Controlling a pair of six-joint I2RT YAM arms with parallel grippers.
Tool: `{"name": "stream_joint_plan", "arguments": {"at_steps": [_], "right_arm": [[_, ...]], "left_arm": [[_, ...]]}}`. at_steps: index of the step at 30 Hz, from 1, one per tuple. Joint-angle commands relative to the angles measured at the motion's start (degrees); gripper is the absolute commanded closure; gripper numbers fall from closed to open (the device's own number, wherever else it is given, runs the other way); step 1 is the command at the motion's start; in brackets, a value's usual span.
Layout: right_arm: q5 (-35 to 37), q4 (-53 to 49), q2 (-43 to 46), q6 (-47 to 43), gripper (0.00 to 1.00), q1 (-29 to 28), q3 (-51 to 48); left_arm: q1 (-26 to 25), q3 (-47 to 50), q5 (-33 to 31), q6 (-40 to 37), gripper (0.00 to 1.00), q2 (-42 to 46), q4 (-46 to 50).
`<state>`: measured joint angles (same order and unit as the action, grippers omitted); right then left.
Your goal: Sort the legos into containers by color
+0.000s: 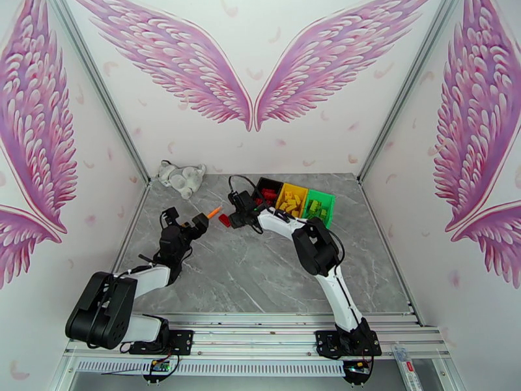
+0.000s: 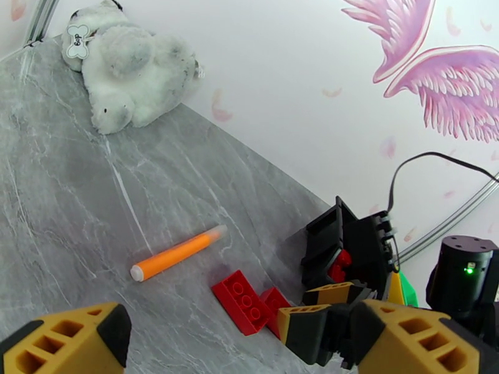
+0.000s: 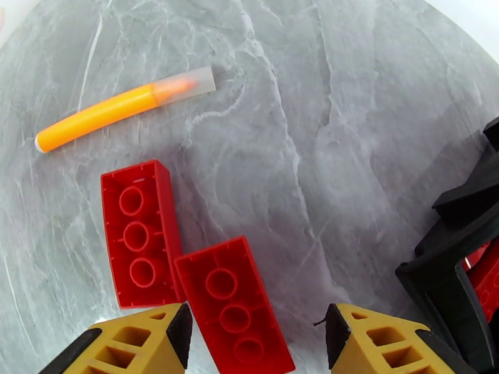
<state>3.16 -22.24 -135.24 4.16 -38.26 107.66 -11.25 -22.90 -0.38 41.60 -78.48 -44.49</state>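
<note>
Our left tool hangs open. Our right tool, fingers spread, straddles the nearer red lego on the bench, touching a second red lego. We judge it light, stiff and slick, so we would pinch its long sides. Beyond stands the black bin.

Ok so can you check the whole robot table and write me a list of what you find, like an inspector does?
Surface: grey marble-look table, no spills seen.
Job's things: two red legos lie touching on the table, undersides up. The black bin holds red bricks, the yellow bin yellow ones and the green bin green ones.
Clutter: orange marker near the red legos; plush dog at the back left.
Grippers: left gripper open, nothing between its fingers; right gripper open, straddling one red lego.
Cables: black cable looping at the right wrist.
Surroundings: white walls painted with pink wings.
</note>
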Motion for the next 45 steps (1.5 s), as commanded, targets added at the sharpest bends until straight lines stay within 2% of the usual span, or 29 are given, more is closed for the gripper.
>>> {"name": "stream_joint_plan", "arguments": {"at_steps": [1, 10, 23, 33, 38, 45], "right_arm": [[-1.2, -5.3, -3.0, -0.5, 0.40, 0.2, 4.6], [-4.9, -7.5, -4.0, 0.4, 0.44, 0.0, 5.9], [-3.3, -6.9, -2.7, 0.7, 0.46, -2.0, 3.0], [-1.6, -3.7, 0.6, 2.3, 0.63, -2.6, -2.0], [-0.7, 1.3, 6.3, 3.9, 0.70, -2.4, -8.6], [7.6, 4.5, 13.9, 7.8, 0.71, 0.2, -15.4]], "left_arm": [[0.4, 1.4, 0.4, -0.1, 0.01, 3.3, 0.4], [0.5, 2.0, -0.5, -0.8, 0.01, 5.6, 2.0], [0.5, 1.3, 0.1, -0.4, 0.01, 3.6, 0.7], [0.4, 0.1, 1.2, -0.1, 0.01, 0.5, -0.5], [-1.7, -2.5, 2.0, -1.1, 0.01, -2.8, -0.3], [-7.4, -8.4, 2.6, -3.0, 0.01, -9.3, 0.5]]}}
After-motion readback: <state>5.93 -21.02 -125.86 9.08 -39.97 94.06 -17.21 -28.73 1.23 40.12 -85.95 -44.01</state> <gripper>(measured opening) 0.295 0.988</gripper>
